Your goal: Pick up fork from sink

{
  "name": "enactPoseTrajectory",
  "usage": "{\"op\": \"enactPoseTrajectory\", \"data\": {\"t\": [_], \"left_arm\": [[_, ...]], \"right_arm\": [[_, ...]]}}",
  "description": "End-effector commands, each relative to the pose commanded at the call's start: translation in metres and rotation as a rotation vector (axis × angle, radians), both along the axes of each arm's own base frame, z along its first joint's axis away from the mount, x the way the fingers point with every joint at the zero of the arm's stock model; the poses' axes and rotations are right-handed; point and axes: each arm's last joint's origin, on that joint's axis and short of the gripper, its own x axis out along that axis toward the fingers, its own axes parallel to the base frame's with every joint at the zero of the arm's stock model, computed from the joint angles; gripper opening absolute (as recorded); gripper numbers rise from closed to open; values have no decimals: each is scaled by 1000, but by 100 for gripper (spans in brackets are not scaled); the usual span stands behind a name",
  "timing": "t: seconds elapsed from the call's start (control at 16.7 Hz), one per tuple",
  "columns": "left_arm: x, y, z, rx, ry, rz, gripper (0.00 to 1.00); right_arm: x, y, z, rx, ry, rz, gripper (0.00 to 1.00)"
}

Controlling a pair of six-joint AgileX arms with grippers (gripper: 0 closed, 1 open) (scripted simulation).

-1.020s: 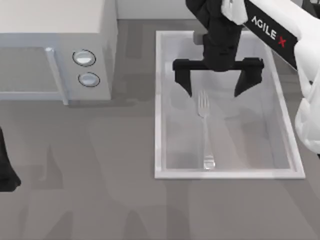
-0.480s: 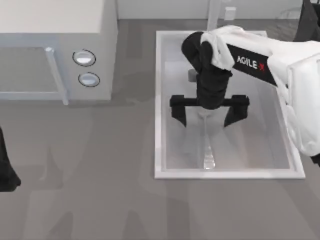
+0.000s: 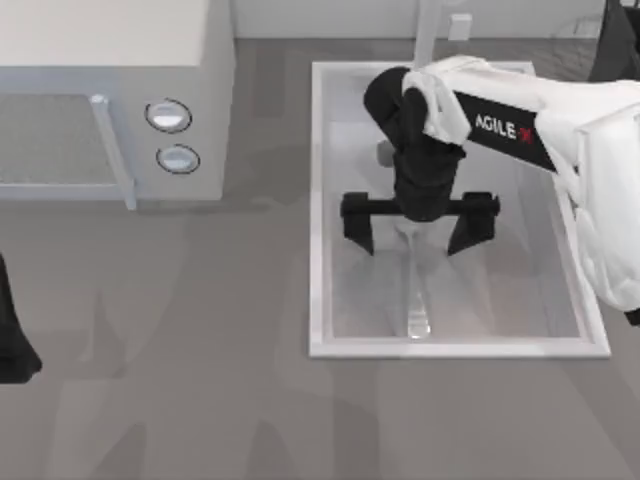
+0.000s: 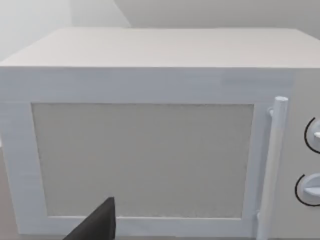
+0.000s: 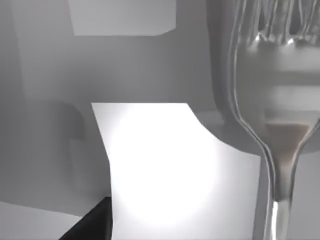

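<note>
- The fork (image 3: 416,290) lies flat on the floor of the sink (image 3: 318,200), handle toward the near rim; not yet lifted.
- My right pincer (image 3: 419,236) is spread wide, one finger on each side of the tines, grasping nothing. Closing and lifting remain.
- My right arm reaches down into the basin from the desk's right.
- My left pincer (image 3: 12,345) sits parked at the desk's left edge, facing the microwave (image 4: 150,125); I cannot tell its state.

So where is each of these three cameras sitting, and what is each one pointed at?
Top view: above the table, looking down on the sink; the right gripper is open astride the fork, the left arm parked at the left edge.
Left wrist view: on the left arm, facing the microwave.
Right wrist view: on the right arm, close over the fork.
Top and right wrist views share the fork.
</note>
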Motion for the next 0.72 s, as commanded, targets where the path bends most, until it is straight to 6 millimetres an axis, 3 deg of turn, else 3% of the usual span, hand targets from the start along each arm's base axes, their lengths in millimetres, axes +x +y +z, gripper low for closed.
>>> {"op": "enactPoseTrajectory", "data": {"t": [0.72], "left_arm": [[0, 0, 0, 0, 0, 0, 100]], "right_arm": [[0, 0, 0, 0, 0, 0, 2]]}}
